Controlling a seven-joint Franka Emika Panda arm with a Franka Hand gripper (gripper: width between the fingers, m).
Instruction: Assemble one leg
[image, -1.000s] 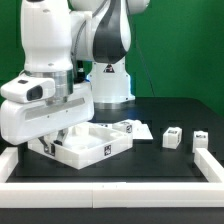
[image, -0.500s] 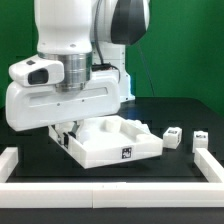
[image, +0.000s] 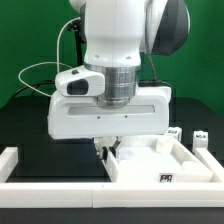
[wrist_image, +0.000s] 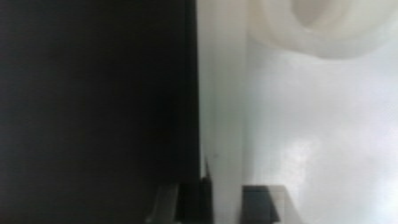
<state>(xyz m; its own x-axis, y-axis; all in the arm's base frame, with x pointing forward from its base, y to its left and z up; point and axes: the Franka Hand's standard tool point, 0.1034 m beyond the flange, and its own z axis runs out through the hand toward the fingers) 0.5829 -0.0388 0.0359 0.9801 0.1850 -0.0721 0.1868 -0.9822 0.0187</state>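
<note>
Claw low over the desk, clenched on the left rim of the big white panel. In the wrist view the two fingertips sit either side of that rim's edge, dark desk on one side, white panel floor on the other, a round socket further in. Panel is held up off the desk toward the exterior view's right, close behind the white front rail. The leg stands on the desk beyond the panel, at the exterior view's far right, free of the claw. A second small block is just beside it, half hidden by the hand. Step in hand, as I read it: positioning the panel, not yet the leg. Next move likely calls for letting go of the rim, lifting clear, then reaching over the panel to pinch the leg upright. The socket's place is left of the leg in the exterior view.
</note>
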